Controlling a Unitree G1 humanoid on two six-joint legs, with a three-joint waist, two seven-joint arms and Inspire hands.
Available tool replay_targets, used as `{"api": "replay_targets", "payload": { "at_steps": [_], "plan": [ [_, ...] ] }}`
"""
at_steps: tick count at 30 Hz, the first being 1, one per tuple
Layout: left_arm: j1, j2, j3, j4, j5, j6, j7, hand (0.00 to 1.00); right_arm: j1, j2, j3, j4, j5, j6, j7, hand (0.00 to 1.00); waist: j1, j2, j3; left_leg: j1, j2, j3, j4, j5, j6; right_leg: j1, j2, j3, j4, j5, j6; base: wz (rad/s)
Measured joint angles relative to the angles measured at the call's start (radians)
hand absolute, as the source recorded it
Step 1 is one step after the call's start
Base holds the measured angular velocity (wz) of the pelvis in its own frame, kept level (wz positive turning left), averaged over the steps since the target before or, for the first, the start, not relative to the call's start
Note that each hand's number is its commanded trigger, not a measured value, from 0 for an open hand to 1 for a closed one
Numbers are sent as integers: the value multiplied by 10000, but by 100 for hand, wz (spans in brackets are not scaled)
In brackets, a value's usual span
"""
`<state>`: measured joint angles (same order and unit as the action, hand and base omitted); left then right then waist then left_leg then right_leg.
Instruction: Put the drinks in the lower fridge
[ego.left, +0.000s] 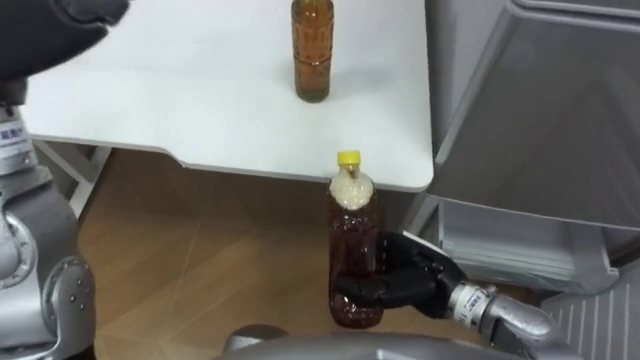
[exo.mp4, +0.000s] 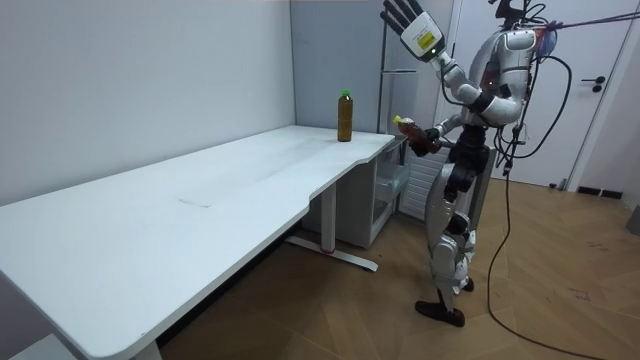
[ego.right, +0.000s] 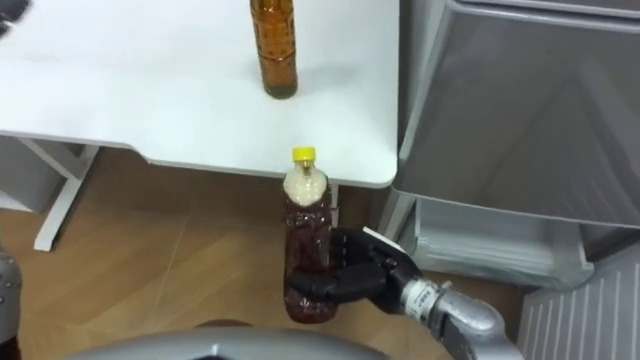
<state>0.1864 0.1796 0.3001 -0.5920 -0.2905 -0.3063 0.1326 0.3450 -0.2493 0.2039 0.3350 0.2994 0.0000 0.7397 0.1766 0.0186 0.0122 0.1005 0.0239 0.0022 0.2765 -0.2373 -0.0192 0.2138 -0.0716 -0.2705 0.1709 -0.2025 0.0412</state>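
Right hand (ego.left: 400, 285) clasps the yellow-capped bottle (ego.left: 354, 225) tilted well over, lower centre; the lower fridge (ego.left: 520, 245) lies just to its right. Left hand (exo.mp4: 405, 18) raised, fingers spread.

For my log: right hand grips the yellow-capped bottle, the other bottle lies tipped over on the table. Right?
No: the other bottle stands upright on the table, per the left eye view. The right hand does grip the yellow-capped bottle.

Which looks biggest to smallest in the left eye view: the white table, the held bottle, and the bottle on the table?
1. White table.
2. Yellow-capped bottle in the right hand.
3. Bottle on the table, but it stands farther off and is cut by the top edge, so the bottles' order is unsure.
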Motion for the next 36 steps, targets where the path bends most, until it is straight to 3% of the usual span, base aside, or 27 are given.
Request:
{"api": "replay_targets", "payload": {
  "at_steps": [5, 10, 12, 17, 21, 26, 31, 36],
  "plan": [
    [5, -1, 260, 70, 421, -40, 857, 0, 317, -35, -8, -1, -384, 22, 53, 100, 246, 98, 12, 9, -14, -143, -49, 2, -8, 158, -9, -206, -16, -1, 3, 10],
    [214, 2, 647, 565, 245, -40, 1648, 0, 330, -122, -18, -57, -386, 229, 47, 100, 387, 208, -76, 28, -22, -149, -116, 45, -35, 120, -16, -237, -22, -9, 5, -2],
    [481, 2, 784, 975, 192, -39, 2100, 0, 335, -154, -13, -60, -385, 246, -54, 100, 522, 168, -125, 224, -42, -77, -348, 168, -39, 136, -38, -178, -39, -28, -17, -9],
    [635, 3, 911, 2049, 93, -32, 3012, 0, 331, -141, 5, -60, -305, 248, -571, 100, 719, -12, -127, 310, -48, -65, -434, 272, -60, 150, -45, -177, -42, -38, -35, 0],
    [676, 1, 905, 2954, 54, 311, 3715, 0, 289, -22, 13, -60, -289, 458, -896, 100, 787, -104, -117, 300, -52, -61, -442, 270, -60, 154, -46, -160, -62, -37, -35, 0],
    [948, 2, 762, 4019, 98, 523, 4695, 0, 274, -15, 35, -111, -244, 778, -1264, 100, 770, -76, -124, 306, -51, -62, -476, 269, -60, 146, -31, -131, -116, -36, -38, -1],
    [1280, -32, 644, 5940, 77, 705, 5136, 0, 256, -17, 63, -117, -206, 847, -1436, 100, 853, -81, -133, 391, -40, 5, -620, 274, -66, 144, -10, -51, -190, -29, -45, -5],
    [1660, -41, -293, 7103, -1124, 912, 5280, 0, 40, -7, 107, -115, -45, 1023, -1564, 100, 1013, -210, -114, 452, -24, 129, -757, 272, -67, 136, -18, -6, -221, -30, -42, -4]
  ]
}}
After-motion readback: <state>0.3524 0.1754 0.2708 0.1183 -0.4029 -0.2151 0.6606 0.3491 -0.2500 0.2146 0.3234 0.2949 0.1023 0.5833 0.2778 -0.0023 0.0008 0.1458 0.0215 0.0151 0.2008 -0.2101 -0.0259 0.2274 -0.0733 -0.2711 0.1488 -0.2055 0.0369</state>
